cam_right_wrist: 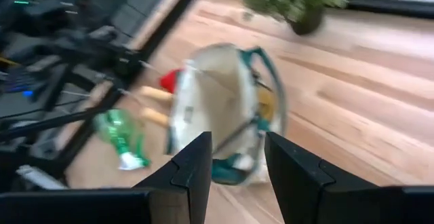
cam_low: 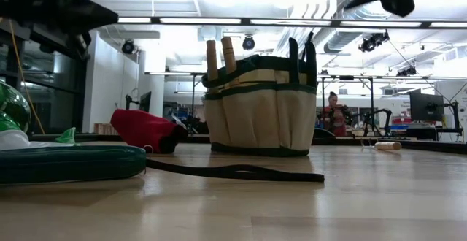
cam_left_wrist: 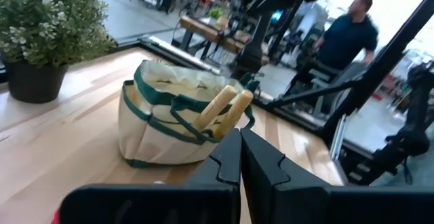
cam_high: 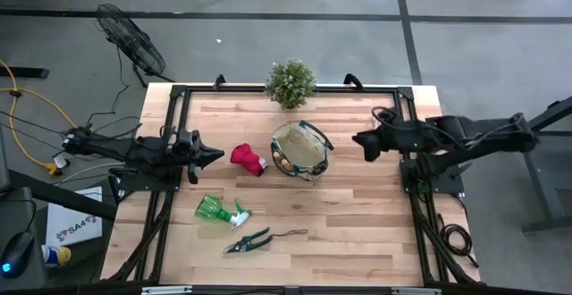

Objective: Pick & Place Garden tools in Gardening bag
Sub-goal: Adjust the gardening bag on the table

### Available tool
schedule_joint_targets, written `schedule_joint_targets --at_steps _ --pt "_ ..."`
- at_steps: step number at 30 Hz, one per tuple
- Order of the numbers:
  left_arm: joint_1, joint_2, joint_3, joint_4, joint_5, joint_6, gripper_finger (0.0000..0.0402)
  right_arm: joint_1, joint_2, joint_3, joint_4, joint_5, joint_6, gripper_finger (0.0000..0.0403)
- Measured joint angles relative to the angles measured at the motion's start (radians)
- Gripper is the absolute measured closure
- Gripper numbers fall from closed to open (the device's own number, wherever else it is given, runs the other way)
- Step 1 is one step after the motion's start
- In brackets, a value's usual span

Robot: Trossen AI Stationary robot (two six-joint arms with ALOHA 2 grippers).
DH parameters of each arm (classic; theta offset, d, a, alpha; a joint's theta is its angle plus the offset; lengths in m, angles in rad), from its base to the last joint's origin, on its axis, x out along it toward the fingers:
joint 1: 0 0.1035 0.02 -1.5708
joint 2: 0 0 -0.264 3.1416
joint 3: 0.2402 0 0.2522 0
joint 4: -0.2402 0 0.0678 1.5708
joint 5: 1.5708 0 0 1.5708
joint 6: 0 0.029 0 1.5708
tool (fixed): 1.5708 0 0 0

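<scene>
At the left of the overhead view the left gripper [cam_high: 213, 155] hangs over the table's edge, fingers pressed together with nothing between them, its tip pointing toward the red glove [cam_high: 248, 158] just beside it. Below the glove, toward the lower middle of the frame, lie the green spray bottle [cam_high: 220, 211] and, nearer the front edge, the green-handled pruners [cam_high: 248, 240] with a dark cord trailing off to the right. At the centre stands the gardening bag [cam_high: 301, 151], upright, two wooden handles [cam_left_wrist: 226, 106] poking out of it. Behind it, at the top edge, sits the potted plant [cam_high: 290, 82]. To the right the right gripper [cam_high: 365, 143] hovers near the bag, fingers parted and empty.
</scene>
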Motion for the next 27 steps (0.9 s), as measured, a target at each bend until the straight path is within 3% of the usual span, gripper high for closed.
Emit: schedule_joint_targets --at_steps 5,13,19,27 --pt "0.000 -0.079 -0.094 0.124 0.000 0.004 0.0401 -0.182 0.000 0.000 -0.123 -0.112 0.004 0.0274" --pt "0.000 -0.172 -0.145 0.150 0.007 0.036 0.0401 -0.409 0.023 0.000 -0.267 -0.160 0.061 0.0274" --pt "0.000 -0.171 -0.148 0.235 0.051 0.131 0.0401 -0.505 0.120 0.000 -0.340 -0.124 0.045 0.0274" --pt "0.000 -0.170 -0.148 0.241 0.041 0.116 0.0401 -0.545 0.306 0.000 -0.326 -0.126 -0.027 0.0274"
